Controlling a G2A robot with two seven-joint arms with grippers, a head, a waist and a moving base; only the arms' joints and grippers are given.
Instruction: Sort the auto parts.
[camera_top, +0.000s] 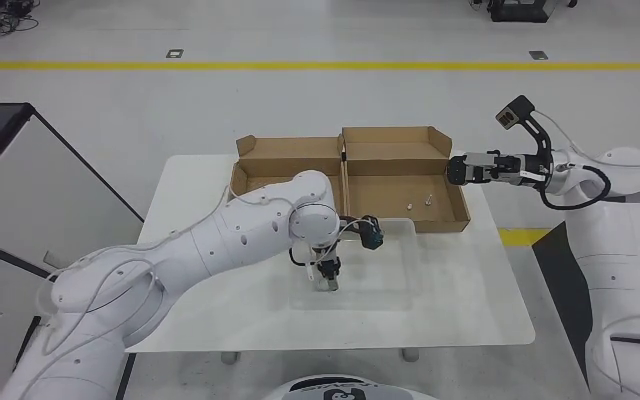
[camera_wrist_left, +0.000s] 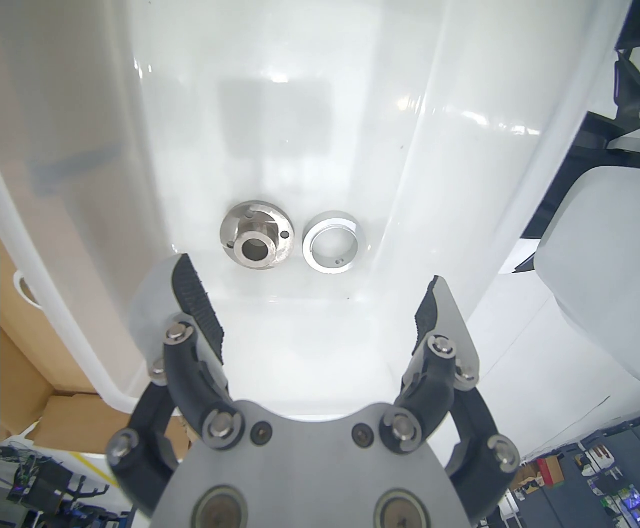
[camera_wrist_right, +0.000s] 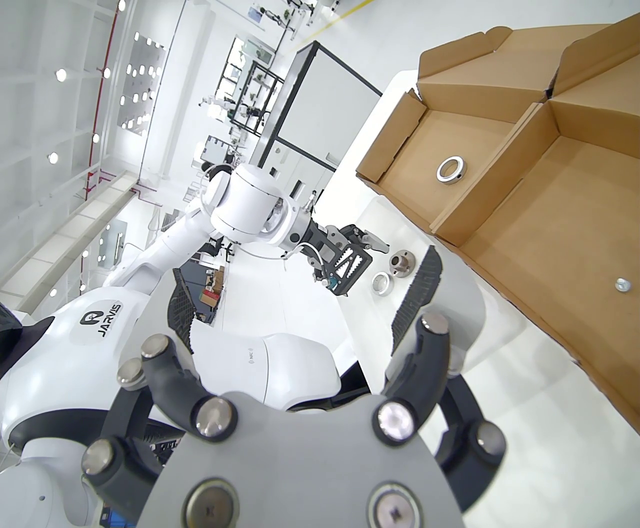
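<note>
round metal flange beside smooth ring

No legible text or numbers on boxes, tray or parts.

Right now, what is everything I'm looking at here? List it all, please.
table: one, white, under everything.
tray: one, translucent white, in front of the boxes.
cardboard boxes: two, brown, open, side by side behind the tray.
flanged hub: one, steel grey, in the tray.
rings: two, silver, one beside the hub in the tray, one in the box farther from the right pincer.
small pieces: two, silver, in the other box; too small to identify.
left pincer: one, black pads, open, over the tray's parts.
right pincer: one, black, open, at the outer end of the small pieces' box.
</note>
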